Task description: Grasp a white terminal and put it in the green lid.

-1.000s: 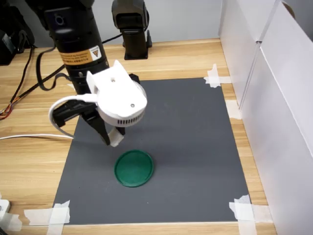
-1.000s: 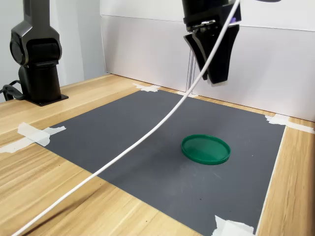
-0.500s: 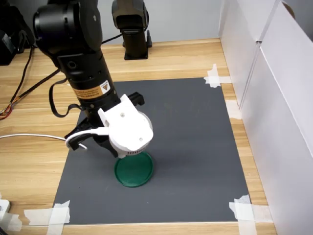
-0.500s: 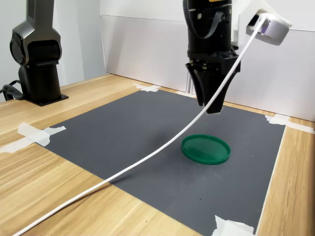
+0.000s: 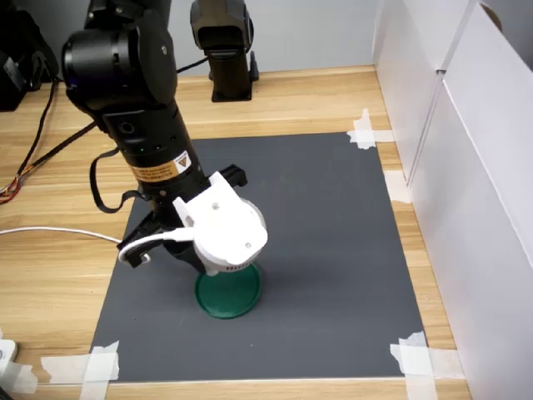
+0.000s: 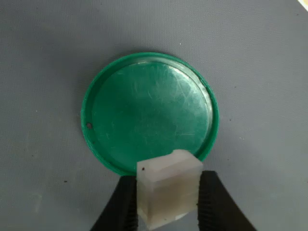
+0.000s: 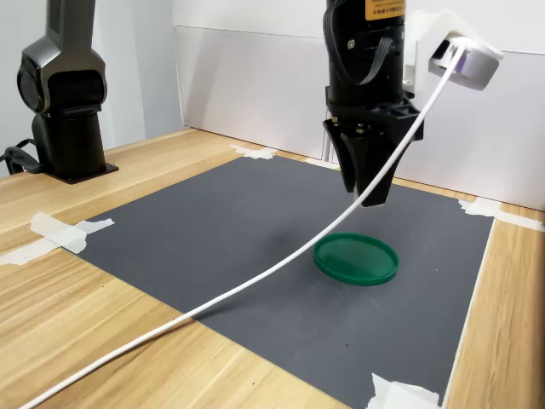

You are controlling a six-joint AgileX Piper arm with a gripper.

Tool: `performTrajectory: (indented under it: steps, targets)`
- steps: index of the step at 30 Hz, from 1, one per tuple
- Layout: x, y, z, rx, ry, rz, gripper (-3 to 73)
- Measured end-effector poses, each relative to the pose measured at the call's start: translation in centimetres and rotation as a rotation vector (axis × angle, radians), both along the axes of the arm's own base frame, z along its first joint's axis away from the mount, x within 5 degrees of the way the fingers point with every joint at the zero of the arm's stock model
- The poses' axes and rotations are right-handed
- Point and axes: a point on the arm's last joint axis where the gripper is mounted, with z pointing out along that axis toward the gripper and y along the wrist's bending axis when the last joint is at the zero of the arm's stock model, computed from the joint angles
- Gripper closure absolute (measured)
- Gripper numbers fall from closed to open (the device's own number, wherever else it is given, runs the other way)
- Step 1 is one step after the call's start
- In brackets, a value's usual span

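Holding the white terminal (image 6: 168, 192) tight between its two black fingers, the gripper (image 6: 166, 204) hangs just above the green lid (image 6: 149, 112), near its rim. The lid sits on the gray mat (image 5: 333, 217), toward its front edge.

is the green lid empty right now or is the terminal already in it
Empty. In the wrist view the lid holds nothing; the terminal is clamped in the claw at its rim.

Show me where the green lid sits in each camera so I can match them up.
First exterior view: green lid, low centre, partly behind the wrist camera housing.
Wrist view: green lid, centre.
Second exterior view: green lid, right of centre.
Shared landmark: dark grey mat beneath it.
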Motion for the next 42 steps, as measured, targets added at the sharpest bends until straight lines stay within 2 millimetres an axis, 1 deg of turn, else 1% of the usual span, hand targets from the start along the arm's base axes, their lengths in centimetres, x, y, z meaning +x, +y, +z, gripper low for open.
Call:
performTrajectory:
  steps: [11, 18, 21, 29, 35, 37, 39, 42]
  targets:
    - [0.1, 0.0, -0.4, -0.001, 0.008, 0.005, 37.1]
    - [0.1, 0.0, -0.4, -0.002, 0.008, 0.007, 29.3]
    - [0.1, 0.0, -0.4, -0.002, 0.008, 0.007, 28.1]
    - [0.1, 0.0, -0.4, -0.002, 0.011, 0.007, 27.9]
    - [-0.3, 0.1, -0.5, 0.006, 0.034, 0.007, 28.0]
    - [-0.9, 0.1, -0.5, 0.008, 0.039, 0.007, 29.7]
    - [-1.4, 0.1, -0.4, 0.005, 0.03, 0.017, 33.5]
    - [-2.1, 0.1, -0.1, -0.001, 0.006, 0.03, 44.9]
